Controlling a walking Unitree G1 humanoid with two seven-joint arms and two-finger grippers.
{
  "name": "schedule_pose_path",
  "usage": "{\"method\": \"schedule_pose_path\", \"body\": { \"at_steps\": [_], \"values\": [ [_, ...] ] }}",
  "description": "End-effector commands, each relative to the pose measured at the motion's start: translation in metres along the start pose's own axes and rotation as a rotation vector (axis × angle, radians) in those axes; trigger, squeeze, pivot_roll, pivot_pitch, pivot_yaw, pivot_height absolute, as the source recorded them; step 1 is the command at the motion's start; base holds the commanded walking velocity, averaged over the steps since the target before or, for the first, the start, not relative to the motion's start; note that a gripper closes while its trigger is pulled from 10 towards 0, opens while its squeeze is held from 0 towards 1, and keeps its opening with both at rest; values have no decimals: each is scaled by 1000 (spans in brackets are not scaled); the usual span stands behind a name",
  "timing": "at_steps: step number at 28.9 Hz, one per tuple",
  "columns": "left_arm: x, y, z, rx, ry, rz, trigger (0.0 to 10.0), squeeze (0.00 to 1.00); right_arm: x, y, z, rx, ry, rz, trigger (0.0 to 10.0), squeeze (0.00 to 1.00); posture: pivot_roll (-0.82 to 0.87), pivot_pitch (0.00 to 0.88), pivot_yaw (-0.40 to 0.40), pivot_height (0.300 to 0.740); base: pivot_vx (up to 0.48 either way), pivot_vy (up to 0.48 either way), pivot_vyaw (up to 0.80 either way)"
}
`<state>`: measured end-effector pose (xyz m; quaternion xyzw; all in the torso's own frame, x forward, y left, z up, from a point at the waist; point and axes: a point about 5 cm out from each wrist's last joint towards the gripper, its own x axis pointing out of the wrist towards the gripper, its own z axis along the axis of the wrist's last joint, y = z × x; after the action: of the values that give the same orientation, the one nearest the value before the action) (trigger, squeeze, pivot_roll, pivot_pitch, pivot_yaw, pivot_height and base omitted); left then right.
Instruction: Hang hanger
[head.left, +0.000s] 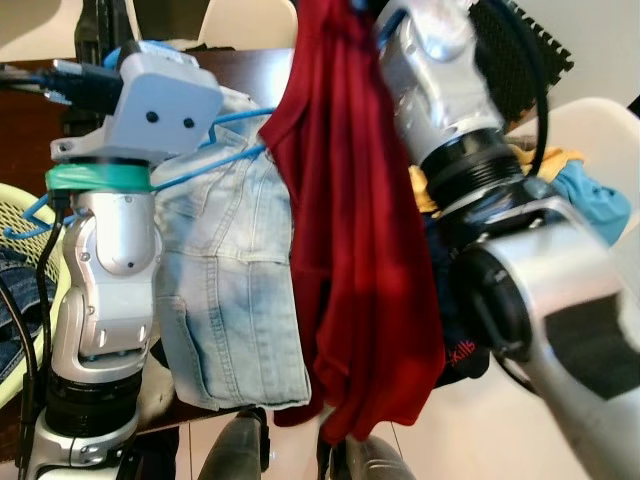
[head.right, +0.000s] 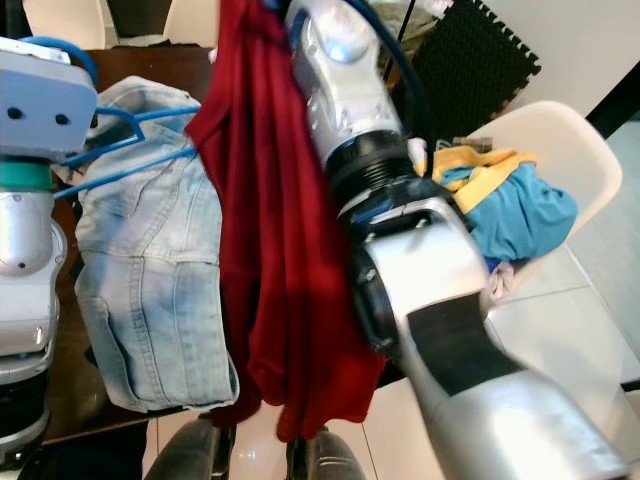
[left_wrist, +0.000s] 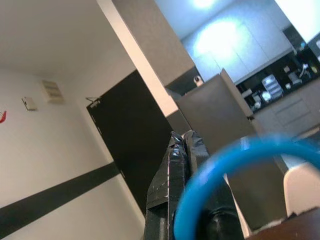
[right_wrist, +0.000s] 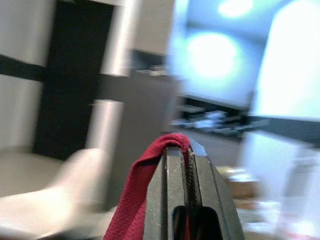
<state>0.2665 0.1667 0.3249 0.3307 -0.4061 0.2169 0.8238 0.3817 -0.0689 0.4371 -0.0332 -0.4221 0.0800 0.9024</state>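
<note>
red cloth and blue hanger, both arms raised

red cloth (head.left: 350, 230) hangs long in front of the head camera, from the top edge down to about the table's front edge. right gripper (right_wrist: 184, 150) has its fingers pressed together with a fold of that cloth pinched between them; the fabric drapes down one side of the fingers. right arm (head.right: 420, 290) reaches up beside the cloth, on its right.

blue hanger (head.left: 215, 150) sits to the left of the cloth, empty, above pale denim jeans (head.left: 230, 290) that lie on the table. left arm (head.left: 105, 270) stands upright just left of the jeans, its wrist at hanger height. in the left wrist view the hanger's blue hook (left_wrist: 225, 175) curves, blurred, right in front of the left gripper (left_wrist: 182, 145), whose taped fingers lie closed against each other; whether they grip the hook, cannot tell.

behind: dark table (head.right: 175, 60), a white chair (head.right: 545, 140) piled with yellow and blue clothes (head.right: 510, 195), pale tiled floor (head.right: 590, 320).
</note>
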Motion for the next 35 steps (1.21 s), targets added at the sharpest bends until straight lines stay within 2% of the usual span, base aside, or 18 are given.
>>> {"method": "schedule_pose_path", "body": {
  "at_steps": [1, 2, 4, 7, 9, 10, 12, 13, 14, 15, 17, 24, 25, 29, 30, 32, 34, 35],
  "values": [
    [-2, 3, 3, 9, -6, 2, 10000, 0, 9, -20, 19, -181, -79, -146, 10000, 0, 167, 180, -30, 733, 0, 0, 0],
    [-2, 3, 3, 9, -6, 2, 10000, 0, 9, -20, 19, -181, -79, -146, 10000, 0, 167, 180, -30, 733, 0, 0, 0],
    [-3, 4, 3, 12, -1, -3, 10000, 0, 11, -52, 29, -406, -130, -285, 10000, 0, 164, 181, -23, 733, 0, 0, 0],
    [-3, 5, 3, 13, 1, -5, 10000, 0, 10, -57, 26, -434, -117, -281, 10000, 0, 159, 180, -20, 733, 0, 0, 0],
    [-2, 4, 2, 13, 3, -9, 10000, 0, 7, -43, 8, -437, -32, -150, 10000, 0, 153, 180, -14, 733, 0, 0, 0],
    [-2, 3, 3, 9, 4, -17, 10000, 0, -9, -8, -27, -394, 95, 115, 10000, 0, 150, 180, -9, 733, 0, 0, 0],
    [-2, 3, 3, 9, 4, -17, 10000, 0, -9, -8, -27, -394, 95, 115, 10000, 0, 150, 180, -9, 733, 0, 0, 0],
    [-1, 1, 3, 5, 4, -23, 10000, 0, -29, 23, -53, -343, 173, 339, 10000, 0, 149, 181, -6, 733, 0, 0, 0],
    [-1, 1, 3, 5, 4, -23, 10000, 0, -29, 23, -53, -343, 173, 339, 10000, 0, 149, 181, -6, 733, 0, 0, 0],
    [-1, 1, 3, 2, 2, -29, 10000, 0, -57, 57, -76, -270, 233, 563, 10000, 0, 156, 181, -4, 733, 0, 0, 0],
    [0, 2, 3, 4, 0, -33, 10000, 0, -95, 94, -95, -158, 270, 803, 10000, 0, 166, 180, -5, 733, 0, 0, 0],
    [1, 3, 4, 11, 1, -32, 10000, 0, -112, 108, -103, -171, 291, 901, 10000, 0, 166, 178, -10, 733, 0, 0, 0],
    [0, 2, 5, 12, 3, -29, 10000, 0, -103, 96, -105, -217, 312, 776, 10000, 0, 163, 178, -13, 733, 0, 0, 0],
    [0, 2, 5, 11, 4, -28, 10000, 0, -98, 90, -104, -219, 317, 726, 10000, 0, 163, 178, -13, 733, 0, 0, 0],
    [-1, 1, 5, 11, 5, -27, 10000, 0, -89, 80, -100, -163, 317, 646, 10000, 1000, 162, 177, -14, 733, 0, 0, 0],
    [-2, 1, 6, 10, 5, -27, 10000, 0, -78, 68, -93, -71, 306, 554, 10000, 1000, 162, 175, -12, 733, 0, 0, 0],
    [-3, 1, 6, 9, 5, -26, 10000, 0, -60, 42, -78, 248, 236, 402, 10000, 1000, 158, 172, -11, 733, 0, 0, 0],
    [-3, 1, 6, 8, 4, -26, 10000, 0, -55, 30, -71, 420, 185, 361, 10000, 0, 157, 170, -9, 733, 0, 0, 0]
  ]
}}
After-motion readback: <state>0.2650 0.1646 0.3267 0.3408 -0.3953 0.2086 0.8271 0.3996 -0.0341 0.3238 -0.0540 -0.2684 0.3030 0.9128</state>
